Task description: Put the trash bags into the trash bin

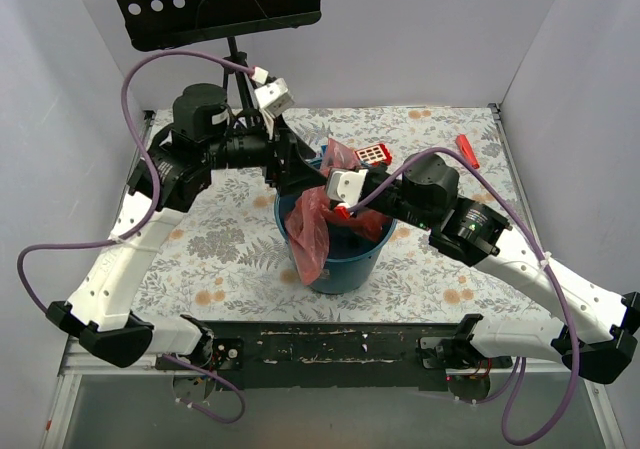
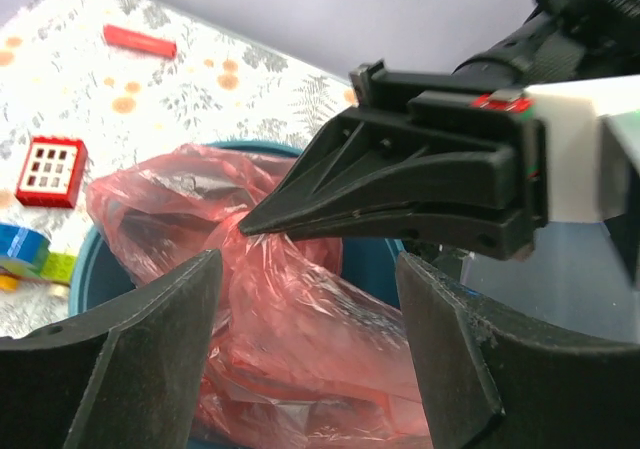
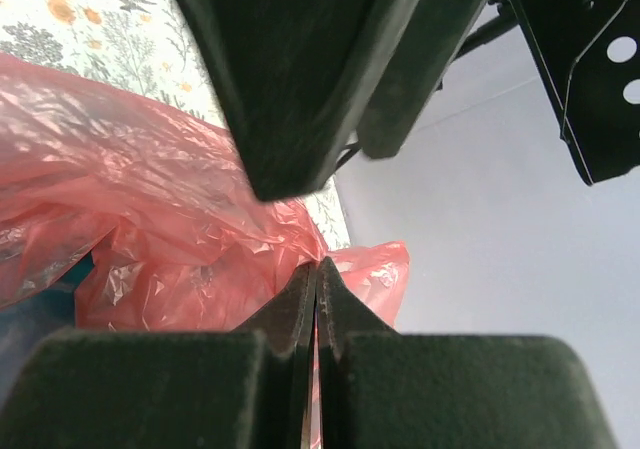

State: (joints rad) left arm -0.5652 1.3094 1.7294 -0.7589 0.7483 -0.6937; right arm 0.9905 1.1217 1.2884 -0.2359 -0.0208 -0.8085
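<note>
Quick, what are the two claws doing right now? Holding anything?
Left gripper: open, jaws spread either side of the trash bag, not gripping it.
Right gripper: shut, pinching the trash bag.

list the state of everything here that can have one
trash bag, partly in the bin, one side draped over the rim
trash bin, upright, bag not fully inside
left hand, open, fingers either side of the bag
right hand, shut on the bag
red box, flat on the table beyond the bin
red stick, lying on the table, far right
</note>
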